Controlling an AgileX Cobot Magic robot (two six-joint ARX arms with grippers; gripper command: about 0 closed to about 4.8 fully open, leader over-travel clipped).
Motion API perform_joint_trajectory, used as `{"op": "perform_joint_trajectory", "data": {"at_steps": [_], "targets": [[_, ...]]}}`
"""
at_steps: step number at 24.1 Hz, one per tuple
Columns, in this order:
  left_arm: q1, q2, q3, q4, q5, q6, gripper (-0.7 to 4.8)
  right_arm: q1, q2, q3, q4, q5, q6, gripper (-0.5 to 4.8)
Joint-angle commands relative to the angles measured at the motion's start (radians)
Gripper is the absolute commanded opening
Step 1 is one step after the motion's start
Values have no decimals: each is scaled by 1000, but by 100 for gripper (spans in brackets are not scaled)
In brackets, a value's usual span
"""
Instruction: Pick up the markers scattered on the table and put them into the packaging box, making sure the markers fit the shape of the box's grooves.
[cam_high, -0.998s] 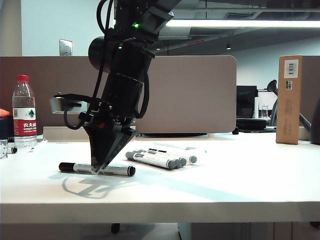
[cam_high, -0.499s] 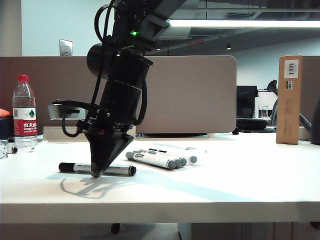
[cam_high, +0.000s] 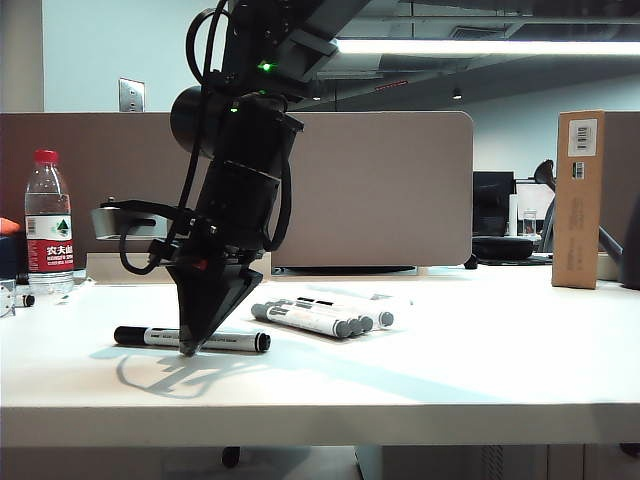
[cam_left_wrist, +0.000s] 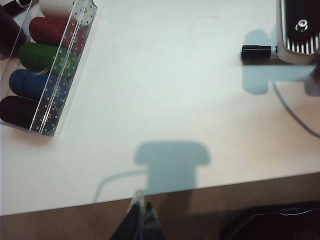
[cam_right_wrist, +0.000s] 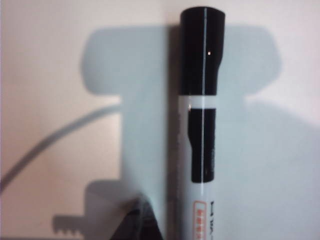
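Loose marker (cam_high: 192, 339) flat on white table (cam_high: 450, 370), right gripper beside its mid-barrel, fingers clenched, pointing down. Three more markers (cam_high: 318, 316) lying side by side just beyond, in barely visible packaging box (cam_high: 390, 297). Left gripper (cam_left_wrist: 141, 220) elsewhere over table edge, fingers (cam_left_wrist: 137, 201) together, empty.

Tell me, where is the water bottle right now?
In the exterior view the water bottle stands upright at the far left of the table, well left of the right tool.
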Motion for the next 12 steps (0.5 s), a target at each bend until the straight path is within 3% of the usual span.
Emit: {"op": "perform_joint_trajectory", "data": {"at_steps": [1,7,9,10,11,12], "targets": [[-1,-2,4,6,-3,-3,-5,0,-2,-2,-18,3,36,-6],[-1,-2,4,6,-3,-4,-5,-4,-42,-2,-12,-1,35,-5],[-1,-2,4,6,-3,-4,-5,-3,-51,0,-16,-2,36,17],[-1,-2,4,6,-3,-4,-5,-3,-59,0,-19,-3,36,108],[-1,-2,4,7,-3,-4,-5,-3,-62,0,-15,-24,36,233],[-1,-2,4,8,-3,-4,-5,-4,-62,0,-8,-25,36,265]]}}
